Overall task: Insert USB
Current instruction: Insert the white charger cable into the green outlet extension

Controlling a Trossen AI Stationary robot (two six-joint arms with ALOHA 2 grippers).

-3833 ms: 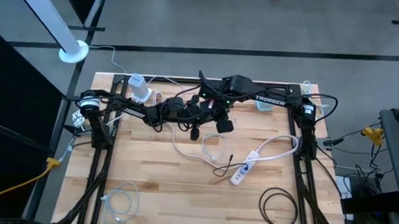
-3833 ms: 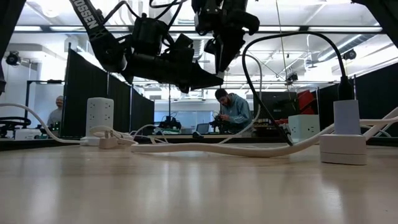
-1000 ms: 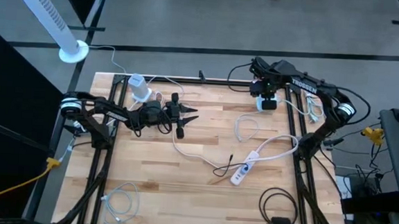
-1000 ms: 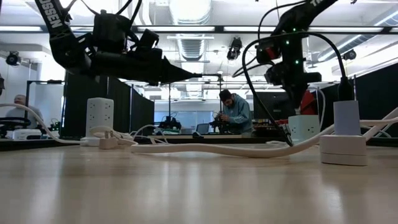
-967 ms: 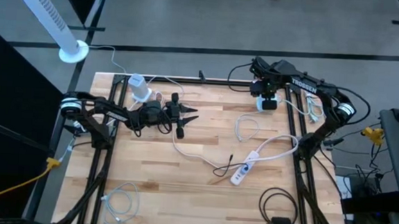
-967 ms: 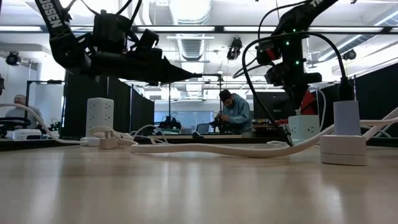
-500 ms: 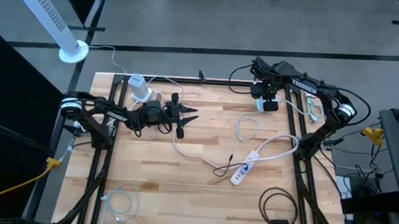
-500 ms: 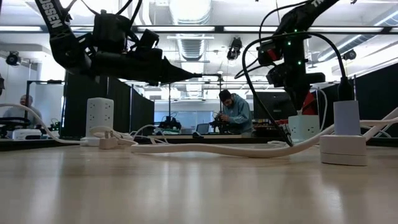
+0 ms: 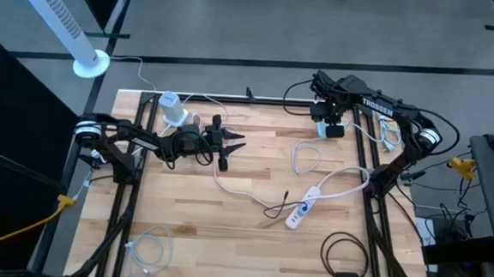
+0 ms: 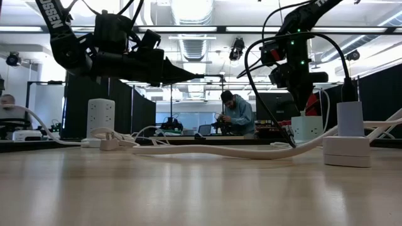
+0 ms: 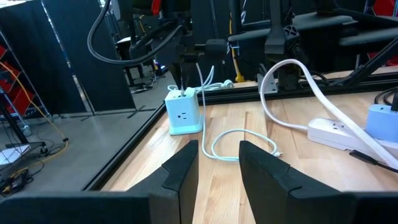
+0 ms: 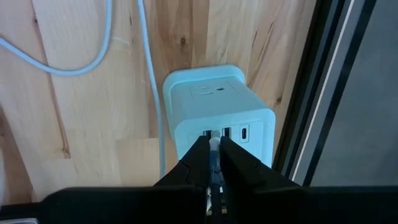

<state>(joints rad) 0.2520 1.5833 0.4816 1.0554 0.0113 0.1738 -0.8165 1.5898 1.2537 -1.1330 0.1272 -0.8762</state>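
The right tool (image 12: 211, 163) hangs directly over the pale blue charging cube (image 12: 217, 118), which stands at the tabletop's (image 9: 191, 212) far right corner, roughly one o'clock from the centre in the high view. Its fingers are pressed together on the white USB plug (image 12: 214, 149), whose tip sits at the cube's row of ports; whether it has entered a slot or only rests on the face cannot be told. The white cable (image 12: 149, 74) trails from the plug back toward the centre of the tabletop.

The left tool (image 9: 230, 141) hovers above the tabletop at about ten o'clock, well apart from the cube. Its fingers (image 11: 186, 168) stand slightly spread and hold nothing.

Likely faults from this position:

1. Misalignment. The plug is pinched between narrow fingers; if it sits tilted or offset to the neighbouring port, downward pressure would probably jam it on the port's edge instead of seating it.
2. Slip in the grip. Resistance at the port may push the plug up between the fingers.
3. Cube displacement. Nothing steadies the cube; an off-axis push could slide or tip it toward the black frame rail (image 12: 323, 93) just beside it.
4. Cable drag. Tension in the trailing cable could twist the plug.
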